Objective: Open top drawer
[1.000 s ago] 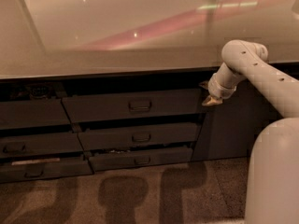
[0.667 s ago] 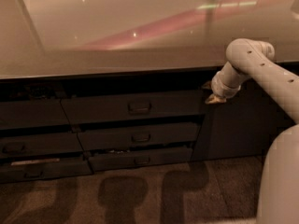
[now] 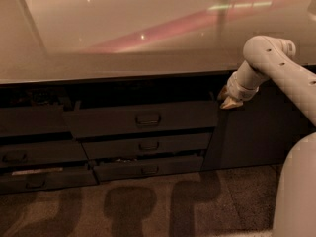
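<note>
The top drawer [image 3: 143,120] is a wide dark grey front with a small central bar handle [image 3: 148,119], set under the counter at the middle of the camera view. It stands pulled out a little, with a dark gap above it. My gripper [image 3: 227,98] hangs at the end of the white arm [image 3: 269,65], just off the drawer's upper right corner and well to the right of the handle. It is not touching the handle.
Two shorter drawer fronts [image 3: 148,146] sit below the top one, slightly ajar. More drawers [image 3: 29,157] stack at the left. A plain dark door [image 3: 256,132] fills the right. A glossy countertop [image 3: 123,38] overhangs everything. Speckled floor [image 3: 148,206] lies in front.
The arm and gripper have drifted slightly to the right, away from the drawer's handle. The top drawer has moved outward; the other drawers have not moved.
</note>
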`<state>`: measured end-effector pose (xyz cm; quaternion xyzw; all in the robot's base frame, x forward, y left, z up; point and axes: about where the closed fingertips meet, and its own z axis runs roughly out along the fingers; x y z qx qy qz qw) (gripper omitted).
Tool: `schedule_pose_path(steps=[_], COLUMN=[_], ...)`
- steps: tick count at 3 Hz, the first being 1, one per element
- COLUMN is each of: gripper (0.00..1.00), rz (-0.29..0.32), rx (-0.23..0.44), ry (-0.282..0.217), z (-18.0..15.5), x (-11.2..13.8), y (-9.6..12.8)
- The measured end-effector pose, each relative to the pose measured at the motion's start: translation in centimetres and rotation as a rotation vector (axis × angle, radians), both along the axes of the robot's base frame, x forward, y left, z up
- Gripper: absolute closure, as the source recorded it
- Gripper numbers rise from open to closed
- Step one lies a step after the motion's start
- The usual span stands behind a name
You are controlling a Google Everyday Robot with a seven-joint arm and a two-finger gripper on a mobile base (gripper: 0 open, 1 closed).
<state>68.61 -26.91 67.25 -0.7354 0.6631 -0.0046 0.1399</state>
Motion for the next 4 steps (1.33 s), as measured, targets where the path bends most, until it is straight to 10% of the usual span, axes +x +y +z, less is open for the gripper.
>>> schedule_pose_path(steps=[4], gripper=[1.00], rz=[0.019], rx=[-0.022], ry=[-0.040], z=[1.0], x=[-1.3], y=[-0.8])
